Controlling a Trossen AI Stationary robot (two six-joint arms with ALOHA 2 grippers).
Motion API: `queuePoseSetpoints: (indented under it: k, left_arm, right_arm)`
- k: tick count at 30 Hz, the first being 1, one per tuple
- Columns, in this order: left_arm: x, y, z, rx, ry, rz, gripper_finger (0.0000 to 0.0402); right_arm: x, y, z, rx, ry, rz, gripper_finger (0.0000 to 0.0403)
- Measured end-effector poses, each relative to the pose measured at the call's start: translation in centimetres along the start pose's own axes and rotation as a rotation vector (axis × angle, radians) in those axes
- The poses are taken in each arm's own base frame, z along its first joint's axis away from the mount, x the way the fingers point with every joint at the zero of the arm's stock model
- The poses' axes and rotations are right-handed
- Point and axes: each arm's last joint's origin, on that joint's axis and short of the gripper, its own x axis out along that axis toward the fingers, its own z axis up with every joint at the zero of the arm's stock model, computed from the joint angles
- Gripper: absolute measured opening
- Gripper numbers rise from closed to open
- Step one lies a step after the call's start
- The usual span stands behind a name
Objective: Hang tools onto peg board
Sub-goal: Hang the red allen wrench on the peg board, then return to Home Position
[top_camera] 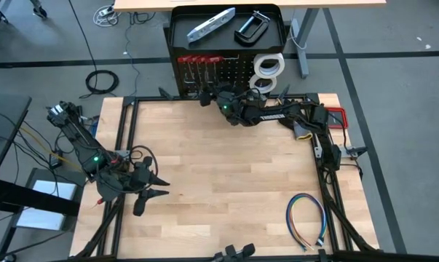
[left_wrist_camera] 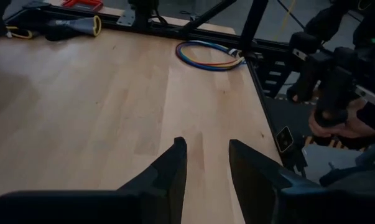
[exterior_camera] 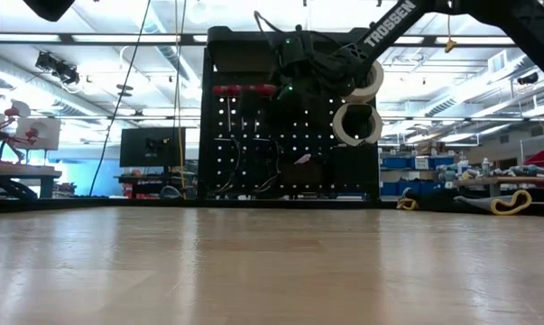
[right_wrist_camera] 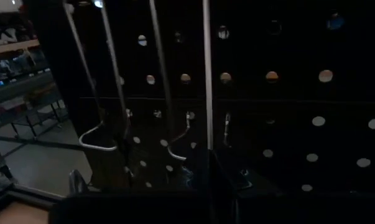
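The right claw (top_camera: 207, 97) reaches against the tall black perforated metal peg board (top_camera: 237, 73), just beside the red-handled tools (top_camera: 199, 61) hanging there; its opening cannot be told. The left claw (top_camera: 152, 191), slightly parted, apparently empty, hovers over the pale wooden tabletop (top_camera: 219, 175).

Black perforated metal peg board (top_camera: 237, 69); red tool handles (top_camera: 199, 60); white tape rolls (top_camera: 268, 65); rainbow-striped wire loop (top_camera: 306, 220); pale wood-grained table (top_camera: 219, 175).

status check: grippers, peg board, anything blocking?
Right gripper at peg board, by red-handled tools; fingers unclear. Left gripper open, empty, left table edge. Tape rolls hung. Nothing blocking.
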Motion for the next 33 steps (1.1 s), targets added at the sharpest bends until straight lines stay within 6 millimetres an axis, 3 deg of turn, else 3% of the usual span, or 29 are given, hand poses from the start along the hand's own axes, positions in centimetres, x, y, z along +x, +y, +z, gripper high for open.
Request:
queuePoseSetpoints:
  k: [17,25,29,33]
  left_arm:
    - [0.0,0.0,0.0,0.0,-0.001,0.002,0.0125]
    - [0.0,0.0,0.0,-0.001,-0.002,0.003,0.0125]
    - [0.0,0.0,0.0,-0.001,-0.002,0.002,0.0125]
    - [0.0,0.0,0.0,-0.001,0.002,-0.003,0.0125]
  right_arm:
    - [1.1,-0.9,0.2,0.026,0.012,0.004,0.0042]
    - [1.1,-0.8,0.2,0.027,0.025,0.045,0.0105]
    - [-0.1,0.0,0.9,0.034,0.007,0.056,0.0136]
    - [-2.5,1.3,2.3,-0.027,-0.015,0.075,0.0152]
